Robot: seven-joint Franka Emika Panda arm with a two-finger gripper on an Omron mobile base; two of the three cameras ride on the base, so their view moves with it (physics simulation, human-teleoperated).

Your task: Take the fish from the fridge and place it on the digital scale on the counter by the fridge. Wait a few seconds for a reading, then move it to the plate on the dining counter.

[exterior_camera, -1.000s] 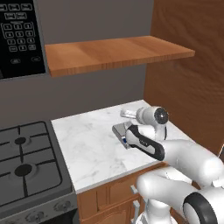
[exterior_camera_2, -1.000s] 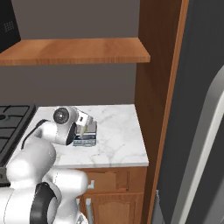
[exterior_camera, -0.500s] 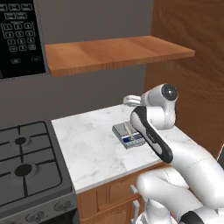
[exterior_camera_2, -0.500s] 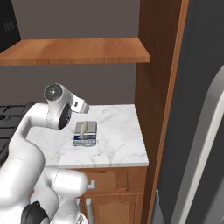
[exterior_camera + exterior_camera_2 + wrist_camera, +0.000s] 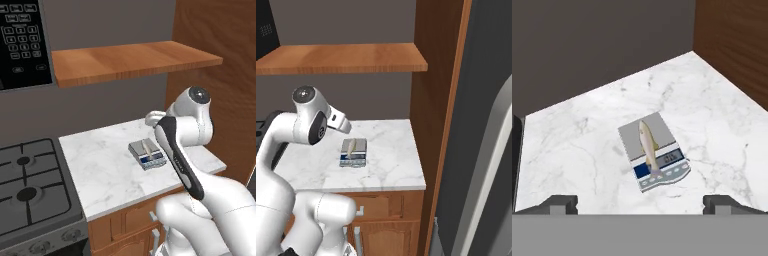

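fish (image 5: 648, 146) lying lengthwise on digital scale (image 5: 635, 136), tail end over display strip | scale on marble counter (image 5: 722, 130), near its middle | gripper (image 5: 641, 204) above scale, fingers spread wide, holding nothing | stove (image 5: 30, 190) left of counter, shelf (image 5: 130, 60) above

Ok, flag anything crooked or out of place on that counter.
Only a small thing: the fish lies lengthwise on the digital scale, its tail end reaching over the display strip. The scale itself sits flat, square with the counter edges. Nothing spilled or damaged.
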